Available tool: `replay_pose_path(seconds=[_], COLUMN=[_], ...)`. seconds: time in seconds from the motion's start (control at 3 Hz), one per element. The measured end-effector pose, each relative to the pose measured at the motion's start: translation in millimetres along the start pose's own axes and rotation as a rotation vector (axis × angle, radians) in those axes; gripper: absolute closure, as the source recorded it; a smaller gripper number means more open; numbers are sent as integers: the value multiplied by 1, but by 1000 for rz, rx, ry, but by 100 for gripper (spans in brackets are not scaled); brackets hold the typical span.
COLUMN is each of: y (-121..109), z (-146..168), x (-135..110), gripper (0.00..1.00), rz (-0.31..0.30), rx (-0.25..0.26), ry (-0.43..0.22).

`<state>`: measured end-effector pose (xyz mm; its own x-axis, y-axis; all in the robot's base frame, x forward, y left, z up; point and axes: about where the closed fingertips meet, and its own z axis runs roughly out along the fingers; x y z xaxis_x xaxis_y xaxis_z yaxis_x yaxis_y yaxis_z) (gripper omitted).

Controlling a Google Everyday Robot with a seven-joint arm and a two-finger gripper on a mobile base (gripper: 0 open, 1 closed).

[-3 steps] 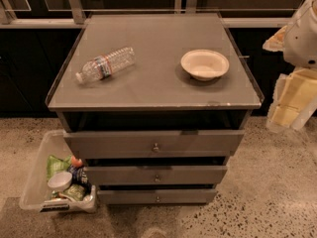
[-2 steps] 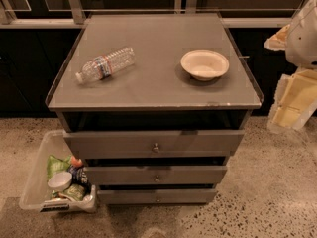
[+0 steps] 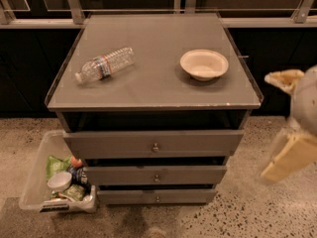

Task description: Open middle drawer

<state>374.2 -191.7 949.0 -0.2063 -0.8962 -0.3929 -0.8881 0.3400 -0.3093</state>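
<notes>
The grey cabinet stands in the middle of the camera view with three drawers. The middle drawer is the second front down, with a small round metal knob at its centre. Its front sits close to the cabinet and no interior shows. The top drawer is above it and the narrow bottom drawer below it. My gripper hangs in the air at the right edge, right of the cabinet and apart from it, about level with the drawers. It is open and empty.
A clear plastic water bottle lies on its side on the cabinet top at the left. A cream bowl sits on the top at the right. A clear bin of snacks stands on the speckled floor left of the drawers.
My gripper has moved downward at the right edge of the view. The cabinet, drawers, bottle and bowl have not moved.
</notes>
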Motion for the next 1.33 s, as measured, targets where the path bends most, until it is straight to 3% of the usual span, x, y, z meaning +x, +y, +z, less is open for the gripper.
replay_pose_path(seconds=[0.33,0.67,1.0,1.33], y=[43,87,113,119], z=[54,162,212,208], x=[2,21,47,41], gripper=[0,0,0,0], rz=[52,165,236,233], rx=[-30,-162,-220,-221], ry=[-127,-230,-235,-234])
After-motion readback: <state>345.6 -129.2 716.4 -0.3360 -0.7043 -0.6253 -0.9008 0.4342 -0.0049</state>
